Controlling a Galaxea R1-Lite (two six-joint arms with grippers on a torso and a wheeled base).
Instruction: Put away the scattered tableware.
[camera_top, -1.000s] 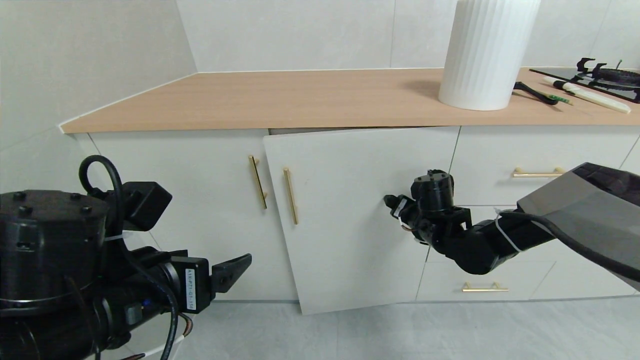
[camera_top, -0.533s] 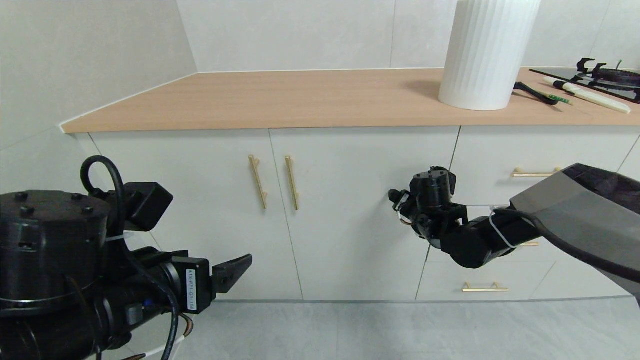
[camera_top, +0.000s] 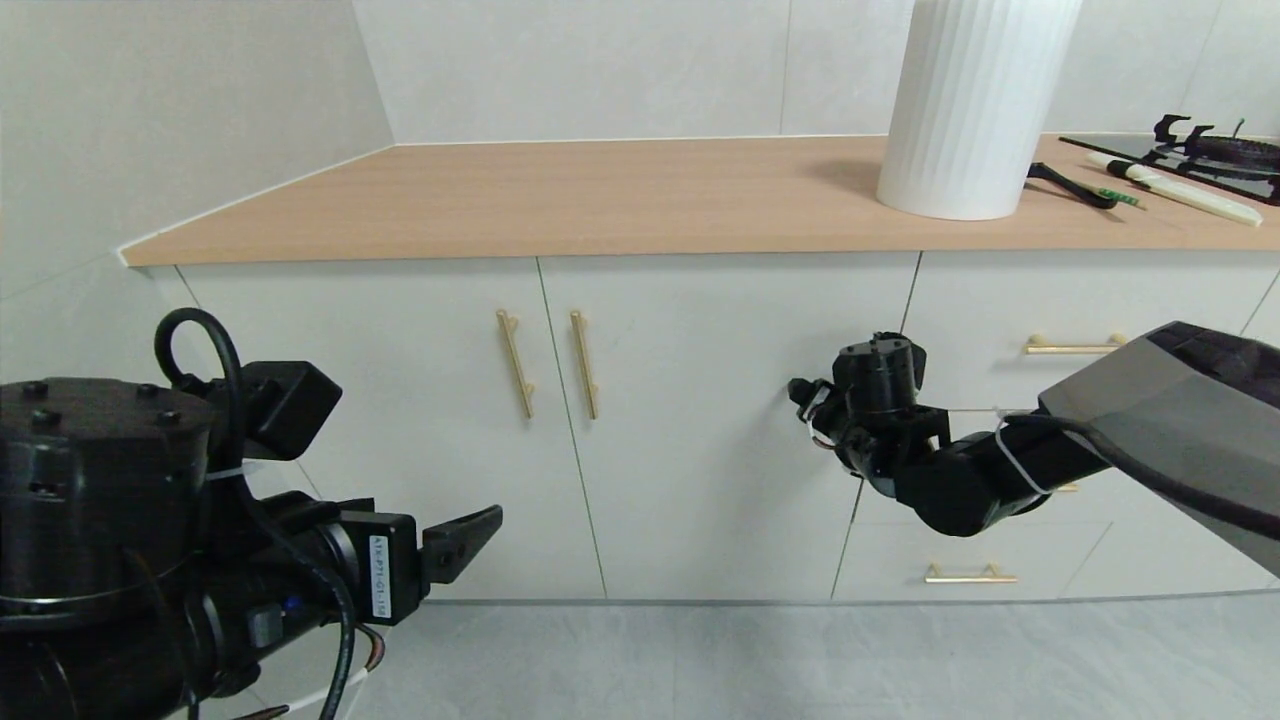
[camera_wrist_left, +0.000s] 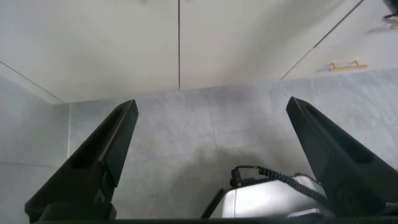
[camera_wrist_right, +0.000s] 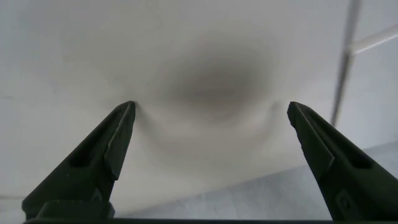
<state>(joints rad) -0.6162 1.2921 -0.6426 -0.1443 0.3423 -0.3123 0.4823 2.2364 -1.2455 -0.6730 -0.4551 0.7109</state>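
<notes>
white flat cabinet door (camera_top: 720, 420), ajar a second ago, is now flush shut. right gripper (camera_wrist_right: 210, 111) sits at its face, jaws spread, empty. left gripper (camera_wrist_left: 211, 104) also spread, empty. black utensil (camera_top: 1070, 185) and cream knife (camera_top: 1180, 190) lie on the wooden countertop (camera_top: 600, 200), likely still to store.

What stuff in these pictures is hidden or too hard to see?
All in the head view:
- Inside of the white cupboard with gold handles: hidden by its shut doors.
- Tall white ribbed container: top cut off by the upper edge.
- Black stove grate: cut off by the right edge.
- Thin black and white utensils on the wooden counter: too small to tell what kind.
</notes>
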